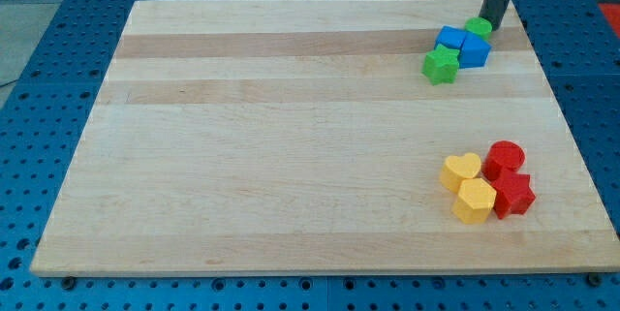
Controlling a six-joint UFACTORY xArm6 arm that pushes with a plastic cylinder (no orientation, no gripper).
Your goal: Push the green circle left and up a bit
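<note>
The green circle (478, 27) sits near the board's top right corner, touching the blue blocks. My tip (492, 22) stands right against the green circle's right side. Below and left of the circle lie a blue block (449, 38) and a blue cube (475, 50), pressed together. A green star-like block (441, 64) touches the blue ones at their lower left.
At the view's lower right is a cluster: a yellow heart (461, 171), a yellow hexagon (475, 201), a red circle (505, 159) and a red star (513, 195). The wooden board (291, 137) lies on a blue pegboard table; its right edge is close to the tip.
</note>
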